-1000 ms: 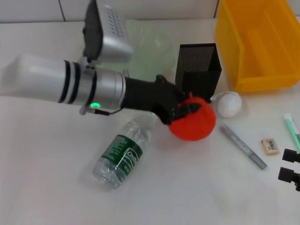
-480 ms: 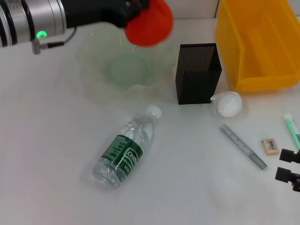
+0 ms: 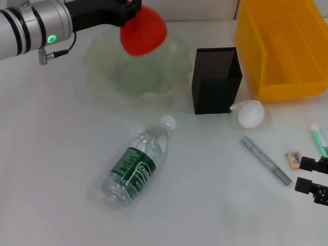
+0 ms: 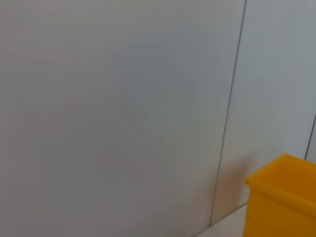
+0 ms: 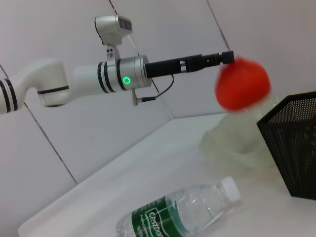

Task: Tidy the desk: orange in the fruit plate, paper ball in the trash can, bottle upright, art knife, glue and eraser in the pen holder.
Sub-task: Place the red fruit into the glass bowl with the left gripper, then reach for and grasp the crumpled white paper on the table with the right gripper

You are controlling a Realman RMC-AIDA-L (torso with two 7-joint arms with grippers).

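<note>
My left gripper is over the pale green fruit plate, just starting to open. The orange is just below its fingertips, above the plate; the right wrist view shows the orange blurred off the gripper's tip. The clear bottle lies on its side mid-table. The paper ball is beside the black mesh pen holder. The grey art knife, eraser and glue stick lie at the right. My right gripper is open next to the eraser.
A yellow bin stands at the back right and also shows in the left wrist view. A white wall runs behind the table. The bottle, the plate and the pen holder show in the right wrist view.
My left arm lifted the orange from the table by the pen holder up over the plate, then shifted left. The orange now sits lower off the fingertips. My right gripper crept slightly left.
</note>
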